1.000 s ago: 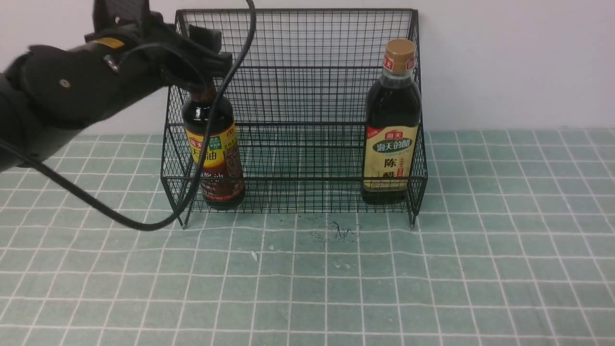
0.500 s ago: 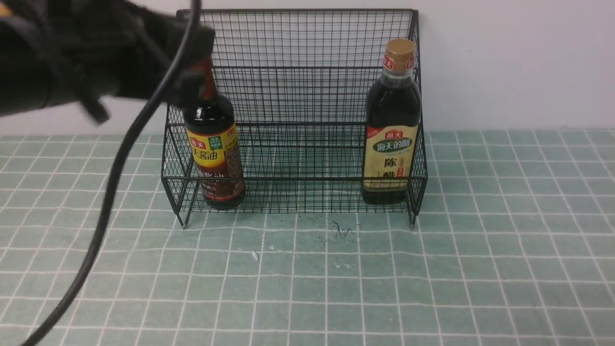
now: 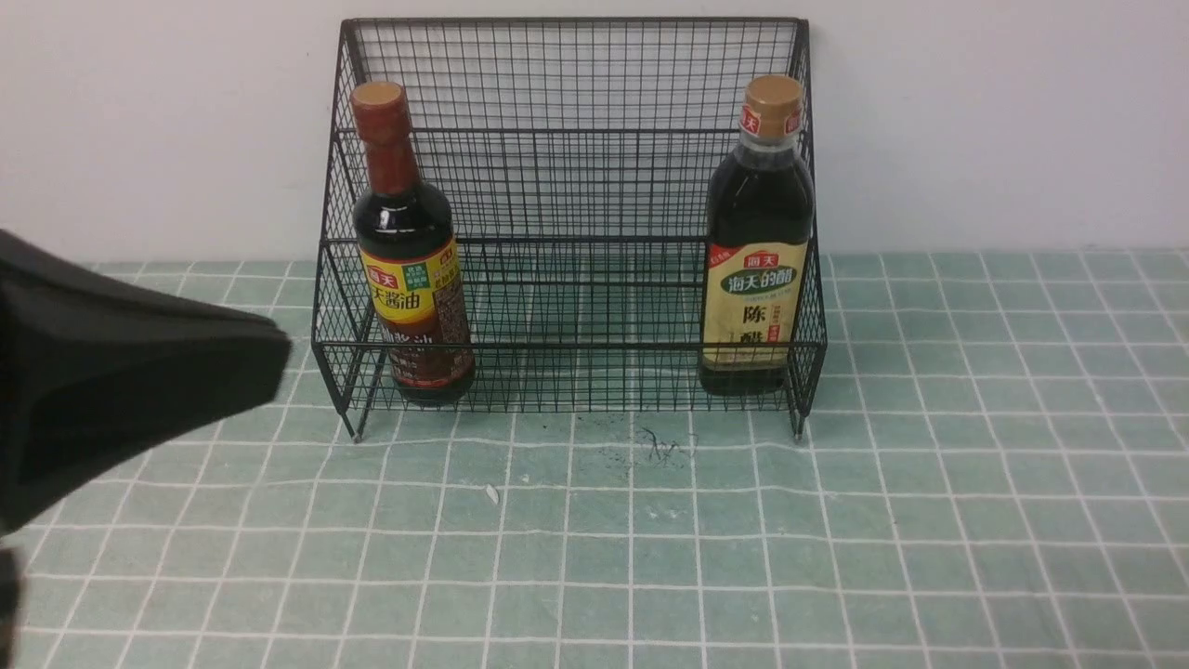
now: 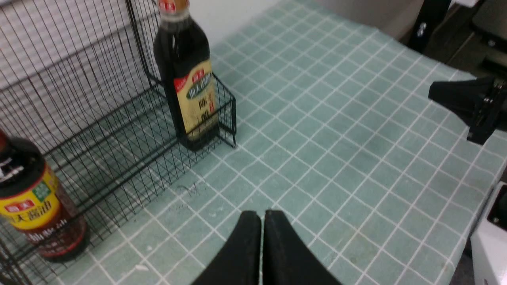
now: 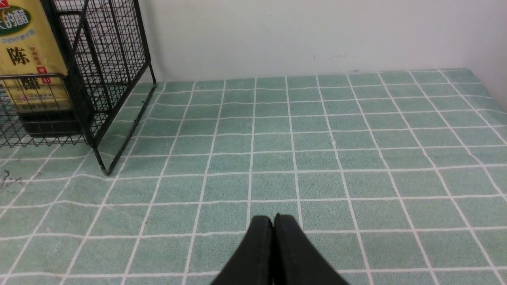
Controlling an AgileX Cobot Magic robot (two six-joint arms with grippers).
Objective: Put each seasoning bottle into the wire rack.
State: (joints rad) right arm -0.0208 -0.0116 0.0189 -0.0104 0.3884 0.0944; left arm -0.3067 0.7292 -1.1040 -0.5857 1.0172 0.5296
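Frontal overview; high left and low right wrist views

Two seasoning bottles: one red-necked bottle (image 3: 409, 251), one tan-capped bottle (image 3: 757, 242). One wire rack (image 3: 576, 186). One green checked cloth (image 3: 836, 520). Two grippers, left gripper (image 4: 262, 215) and right gripper (image 5: 273, 219); a front-view dark shape is probably an arm.

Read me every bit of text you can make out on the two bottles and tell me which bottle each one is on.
"海天" and "天酱油": yellow label of the reddish-necked bottle, at the left end of the wire rack.
"海天的醋", "陈" and, behind the wire, "醋": cream label of the tan-capped bottle, at the right end.
The small print on both labels is too small to read.
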